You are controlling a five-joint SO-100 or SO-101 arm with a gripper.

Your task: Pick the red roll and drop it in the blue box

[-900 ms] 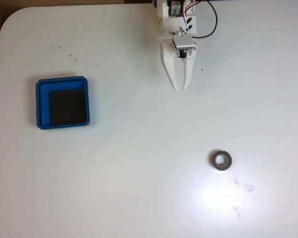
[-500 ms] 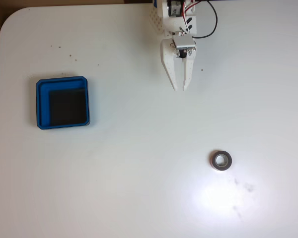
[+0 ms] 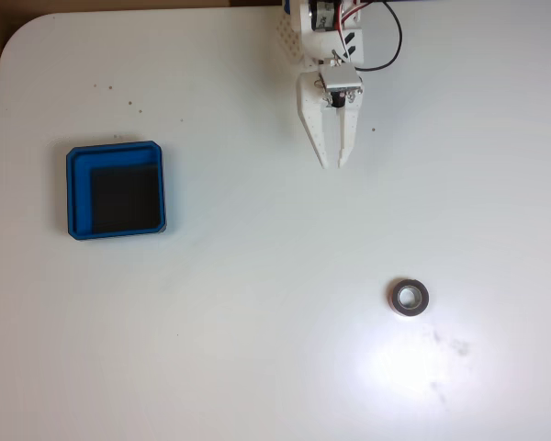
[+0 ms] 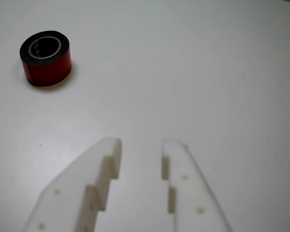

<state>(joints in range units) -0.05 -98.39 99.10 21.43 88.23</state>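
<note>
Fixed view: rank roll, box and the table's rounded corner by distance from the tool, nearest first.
1. Roll: below-right of the tool.
2. Box: far left.
3. Rounded corner: top left.

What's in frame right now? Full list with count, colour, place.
red roll: 1, red side with a grey top face and pale core, lying flat on the table at lower right of the fixed view; upper left in the wrist view.
blue box: 1, bright blue rim with a black floor, left side of the fixed view, nothing inside.
table: 1, white, with a few small dark specks and a bright glare patch near the roll.
cables: red and black, on the arm at top centre of the fixed view.
gripper: 1, white, top centre of the fixed view, pointing down-frame, slightly open, holding nothing, well apart from the roll.
</note>
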